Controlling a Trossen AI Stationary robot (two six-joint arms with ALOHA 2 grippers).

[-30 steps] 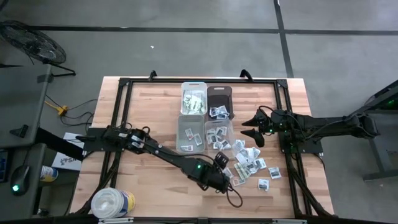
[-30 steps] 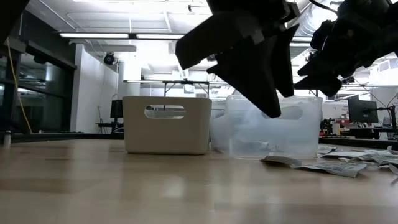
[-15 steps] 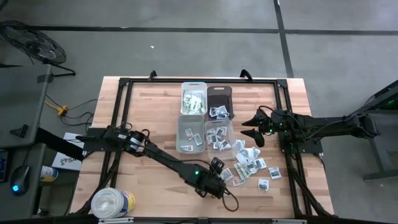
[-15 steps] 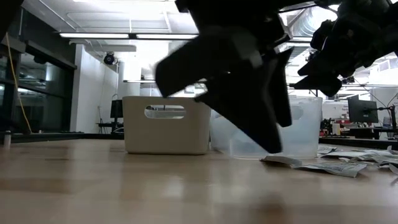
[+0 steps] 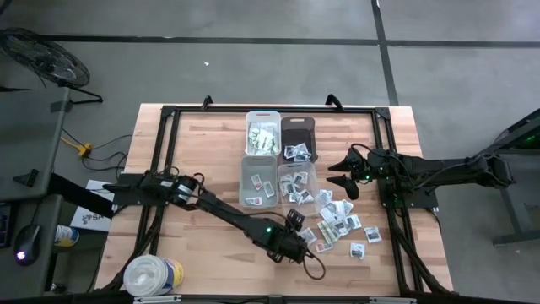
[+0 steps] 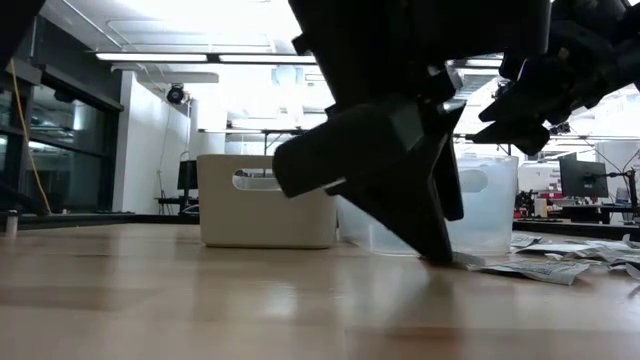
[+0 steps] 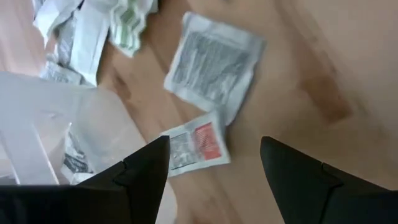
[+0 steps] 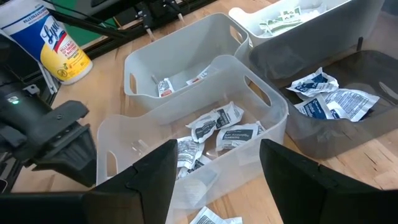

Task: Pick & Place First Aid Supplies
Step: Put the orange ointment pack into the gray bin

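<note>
The first aid supplies are small flat packets: a loose pile point(image 5: 342, 219) on the wood at the right, and more inside the bins. My left gripper point(image 5: 301, 230) hangs open, slanting down, at the pile's left edge. In the left wrist view its fingers stand on either side of a small white packet with a red patch point(image 7: 198, 144) lying flat on the table. A larger grey-printed packet point(image 7: 214, 65) lies just beyond. In the low view its fingertip point(image 6: 438, 252) is close to the table. My right gripper point(image 5: 342, 180) waits open, right of the bins.
Four bins stand together at the table's middle: white point(image 5: 262, 133) and dark point(image 5: 298, 135) at the far side, two clear ones point(image 5: 259, 181), point(image 5: 297, 181) nearer. The clear bin's wall point(image 7: 56, 124) is right beside my left gripper. A round tub point(image 5: 152, 274) stands near left.
My left gripper has come down toward the table and the packets at the pile's left edge, rolling a little as it sank. Its fingers have stayed open. The packets have not moved.
</note>
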